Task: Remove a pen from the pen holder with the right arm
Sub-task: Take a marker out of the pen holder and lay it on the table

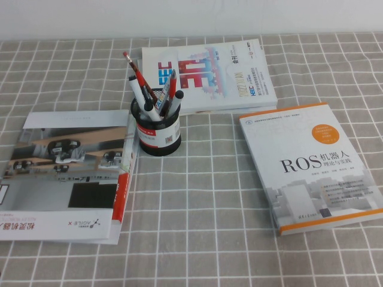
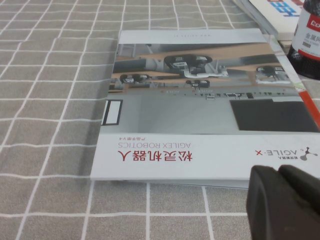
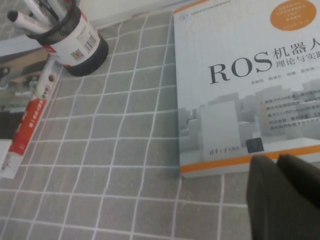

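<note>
- The right end effector is closed on nothing, its two dark fingers pressed together. It hangs above the near edge of the ROS book, well apart from the pen holder.
- The left end effector also has its fingers together and holds nothing. It sits over the near edge of the AgileX brochure.
- Neither end effector shows in the high view.
- The pen holder is a black mesh cup with a white and red label. It stands upright on the grey checked cloth of the worktop, toward the far edge and a little left of the middle.
- The pens are all in the holder, leaning at different angles. Red, black and white barrels can be told apart.
- The holder stands just beside the far right corner of the AgileX brochure, which lies flat along the left side of the worktop.
- A white book with colourful cover lettering lies just behind the holder, by the far edge.
- The ROS book, white with orange bands, lies flat on the right side of the worktop, apart from the holder.
</note>
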`<action>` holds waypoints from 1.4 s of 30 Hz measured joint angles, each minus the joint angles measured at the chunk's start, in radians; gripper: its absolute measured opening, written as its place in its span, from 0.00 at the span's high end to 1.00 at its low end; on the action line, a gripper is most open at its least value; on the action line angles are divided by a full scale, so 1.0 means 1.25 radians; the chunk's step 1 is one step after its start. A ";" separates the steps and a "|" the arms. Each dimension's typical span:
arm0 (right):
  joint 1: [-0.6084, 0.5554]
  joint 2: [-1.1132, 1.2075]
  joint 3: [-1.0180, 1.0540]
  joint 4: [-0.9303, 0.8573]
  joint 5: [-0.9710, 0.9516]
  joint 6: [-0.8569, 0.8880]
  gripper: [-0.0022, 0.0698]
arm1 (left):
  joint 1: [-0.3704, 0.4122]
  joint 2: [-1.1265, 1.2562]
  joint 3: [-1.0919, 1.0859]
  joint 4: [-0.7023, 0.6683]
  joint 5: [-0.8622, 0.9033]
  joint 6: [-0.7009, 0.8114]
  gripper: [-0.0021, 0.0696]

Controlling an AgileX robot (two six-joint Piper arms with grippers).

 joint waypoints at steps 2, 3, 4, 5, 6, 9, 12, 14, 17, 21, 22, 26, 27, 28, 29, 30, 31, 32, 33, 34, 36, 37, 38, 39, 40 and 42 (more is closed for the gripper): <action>0.000 0.055 -0.032 0.002 0.013 -0.039 0.99 | 0.000 0.000 0.000 0.000 0.000 0.000 0.98; 0.000 0.082 -0.045 0.004 0.018 -0.055 0.99 | 0.000 0.000 0.000 0.000 0.000 0.000 0.98; 0.000 0.110 -0.061 0.010 0.024 -0.077 0.99 | 0.000 0.000 0.000 0.000 0.000 0.000 0.98; 0.000 0.138 -0.076 0.020 0.030 -0.102 0.99 | 0.000 0.000 0.000 0.000 0.000 0.000 0.98; 0.000 0.154 -0.088 0.032 0.035 -0.124 0.99 | 0.000 0.000 0.000 0.000 0.000 0.000 0.98; 0.000 0.232 -0.130 0.093 0.047 -0.203 0.99 | 0.000 0.000 0.000 0.000 0.000 0.000 0.98; 0.017 0.297 -0.169 0.144 0.043 -0.255 0.99 | 0.000 0.000 0.000 0.000 0.000 0.000 0.98; 0.049 0.337 -0.195 0.157 0.021 -0.271 0.99 | 0.000 0.000 0.000 0.000 0.000 0.000 0.98; 0.132 0.394 -0.236 0.162 -0.039 -0.281 0.99 | 0.000 0.000 0.000 0.000 0.000 0.000 0.98; 0.264 0.472 -0.291 0.163 -0.112 -0.283 0.99 | 0.000 0.000 0.000 0.000 0.000 0.000 0.98; 0.299 0.495 -0.304 0.159 -0.131 -0.284 0.99 | 0.000 0.000 0.000 0.000 0.000 0.000 0.98; 0.426 0.585 -0.347 0.150 -0.218 -0.299 0.99 | 0.000 0.000 0.000 0.000 0.000 0.000 0.98; 0.456 0.603 -0.355 0.150 -0.243 -0.309 0.99 | 0.000 0.000 0.000 0.000 0.000 0.000 0.98; 0.485 0.623 -0.364 0.149 -0.270 -0.325 0.99 | 0.000 0.000 0.000 0.000 0.000 0.000 0.98; 0.514 0.643 -0.372 0.149 -0.298 -0.348 0.99 | 0.000 0.000 0.000 0.000 0.000 0.000 0.98; 0.536 0.659 -0.380 0.149 -0.321 -0.374 0.99 | 0.000 0.000 0.000 0.000 0.000 0.000 0.98; 0.563 0.677 -0.386 0.149 -0.350 -0.404 0.99 | 0.000 0.000 0.000 0.000 0.000 0.000 0.98; 0.589 0.694 -0.392 0.152 -0.382 -0.434 0.99 | 0.000 0.000 0.000 0.000 0.000 0.000 0.98; 0.607 0.710 -0.394 0.156 -0.406 -0.456 0.99 | 0.000 0.000 0.000 0.000 0.000 0.000 0.98; 0.630 0.724 -0.399 0.161 -0.444 -0.481 0.99 | 0.000 0.000 0.000 0.000 0.000 0.000 0.98; 0.652 0.746 -0.401 0.163 -0.507 -0.499 0.99 | 0.000 0.000 0.000 0.000 0.000 0.000 0.98; 0.658 0.757 -0.401 0.160 -0.543 -0.502 0.99 | 0.000 0.000 0.000 0.000 0.000 0.000 0.98; 0.660 0.768 -0.401 0.144 -0.578 -0.503 0.98 | 0.000 0.000 0.000 0.000 0.000 0.000 0.98; 0.661 0.776 -0.401 0.114 -0.604 -0.491 0.97 | 0.000 0.000 0.000 0.000 0.000 0.000 0.98; 0.661 0.787 -0.401 0.072 -0.636 -0.463 0.96 | 0.000 0.000 0.000 0.000 0.000 0.000 0.98; 0.661 0.808 -0.401 -0.028 -0.693 -0.377 0.91 | 0.000 0.000 0.000 0.000 0.000 0.000 0.98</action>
